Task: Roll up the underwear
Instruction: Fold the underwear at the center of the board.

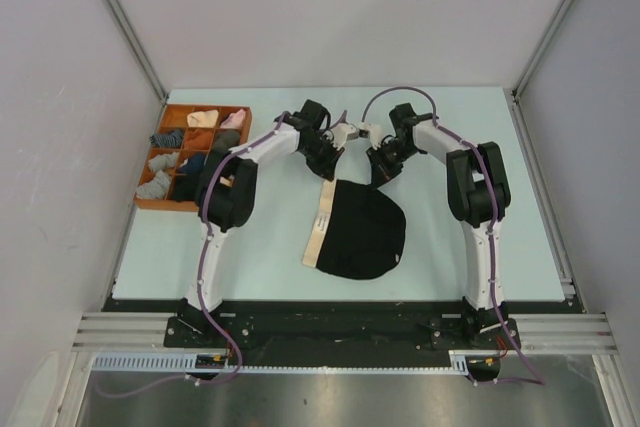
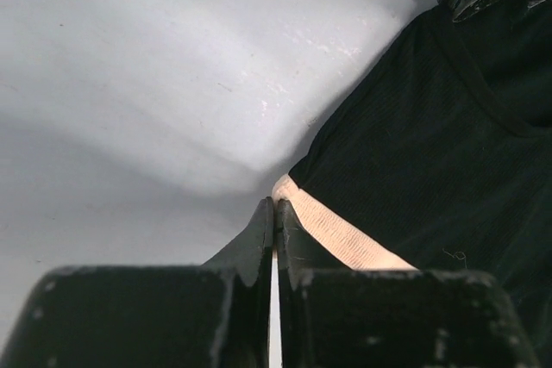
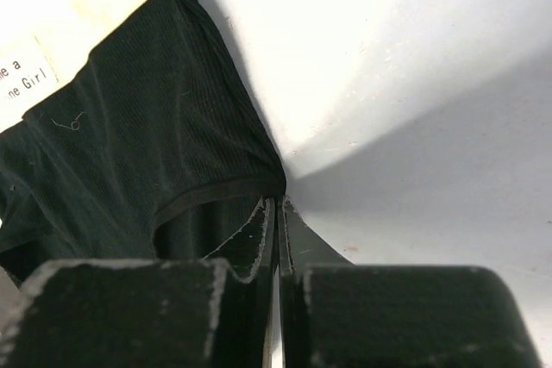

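Where the two arms meet above the table (image 1: 260, 267), the underwear (image 1: 360, 232) lies flat on it, a black rounded shape with its cream band (image 1: 320, 222) running down its left side. The left gripper (image 1: 328, 169) is at the underwear's far left corner and the right gripper (image 1: 381, 172) at its far right corner, both low over the cloth and near each other.

In the left wrist view the left gripper (image 2: 274, 208) has its fingers pressed together with no gap, and the end of the band (image 2: 336, 230) sits pinched at their tips while the black cloth (image 2: 431, 152) spreads away to the right. In the right wrist view the right gripper (image 3: 278, 204) is likewise closed tight, its tips nipping the hemmed corner of the underwear (image 3: 129, 144). A white label (image 3: 26, 75) with printed letters shows at that view's left edge.

Well apart from the underwear, beyond its far left corner, an orange tray (image 1: 165, 205) holds small rolled bundles (image 1: 160, 185) in its compartments.
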